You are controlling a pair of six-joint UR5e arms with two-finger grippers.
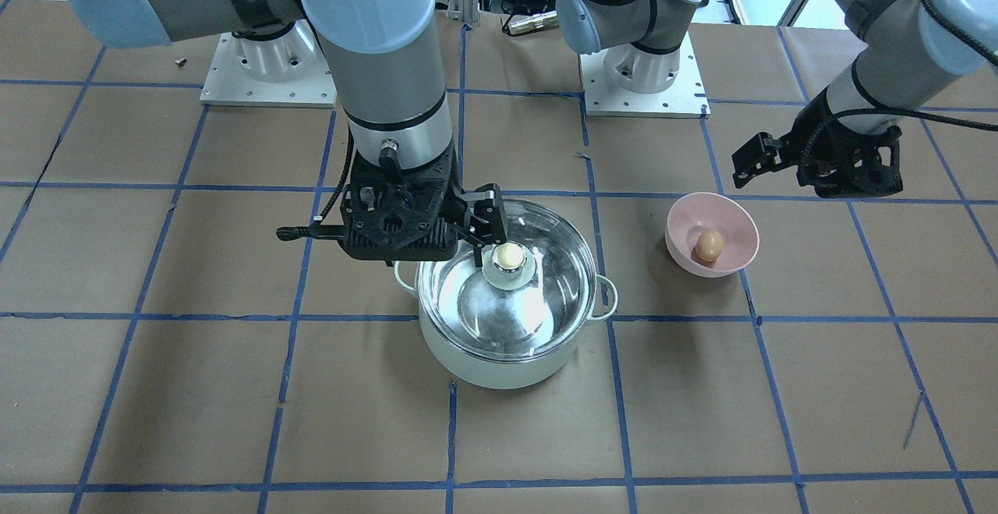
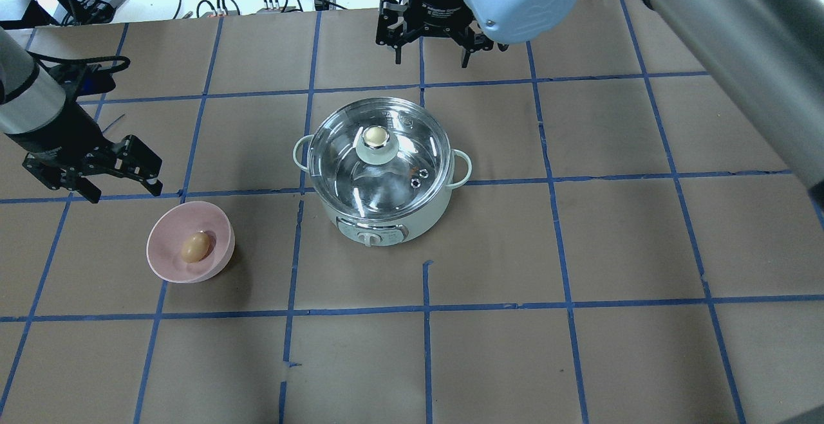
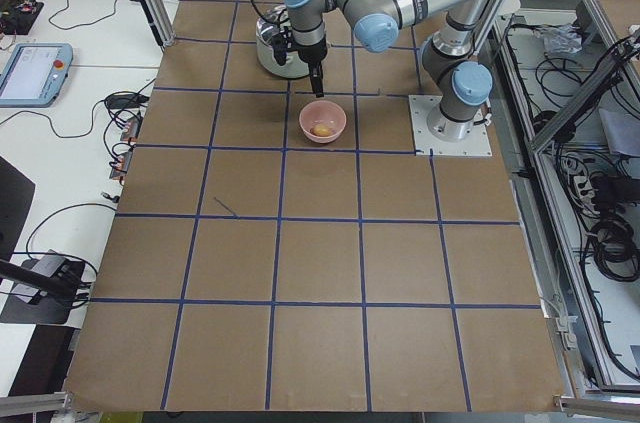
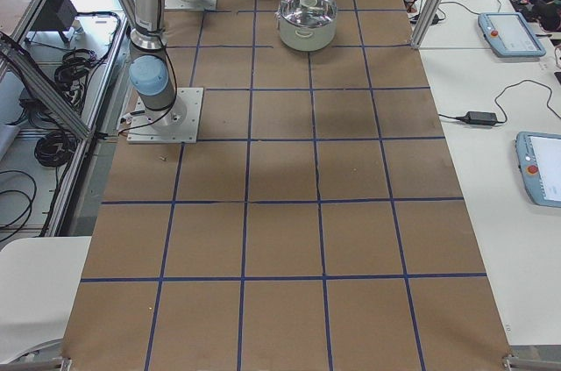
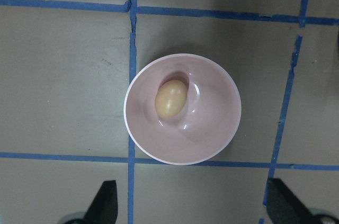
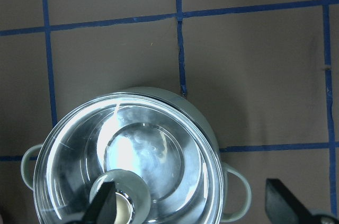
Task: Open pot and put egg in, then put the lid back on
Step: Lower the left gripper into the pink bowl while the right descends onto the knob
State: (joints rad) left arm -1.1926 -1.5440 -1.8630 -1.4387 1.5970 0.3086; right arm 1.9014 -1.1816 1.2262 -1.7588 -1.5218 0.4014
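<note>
Right pincer (image 2: 431, 61) hangs above the pot (image 2: 386, 228), jaws released and spread wide with nothing between them. On my right wrist feed one fingertip (image 6: 100, 208) overlaps the knob (image 6: 130, 192), so the knob sits off to one side of the gap rather than centred. I cannot tell from any feed whether that finger touches it. The lid (image 2: 412, 147) lies seated on the pot, its metal rim level all round, and through the glass I see the shiny steel inside. Left pincer (image 2: 122, 190) is likewise released, fingers apart and empty, held up off the table (image 2: 579, 250) near the pink bowl (image 2: 161, 253). My left wrist feed looks straight down on that bowl, which lies ahead of the two fingertips. The egg (image 2: 195, 247) rests on its side inside the bowl, slightly off the middle. Bowl and pot stand well apart on the brown paper, the bowl toward the robot's left.
</note>
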